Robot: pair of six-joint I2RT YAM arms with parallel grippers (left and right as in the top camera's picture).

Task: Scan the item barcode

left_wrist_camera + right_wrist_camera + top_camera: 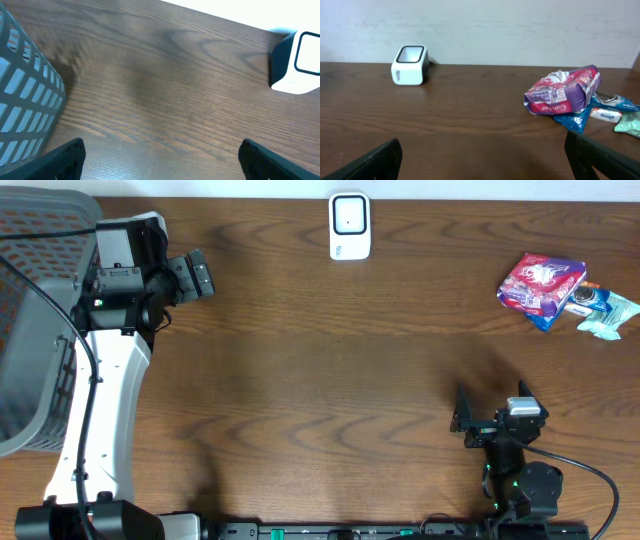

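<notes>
Waiting with nothing in hand: left gripper (205, 275) up near the grey mesh basket (35, 330), jaws spread wide and empty; right gripper (462, 423) low on the near right of the worktop (330, 380), jaws likewise wide apart, holding nothing. Lying at the far right: a red and purple snack bag (562, 92) on top of a blue wrapper (577, 120), with a pale green packet (630, 122) just beside (barcode side not readable from here). Standing at the far edge, well apart from the pile: the white scanner (349, 226), window facing up. Judging by the crinkled film, a light, soft, puffy and rather slippery pack, likely to crush or slide under a hard pinch. Best taken across a flat sealed end or a narrow side, leaving the printed face free for the scanner.
</notes>
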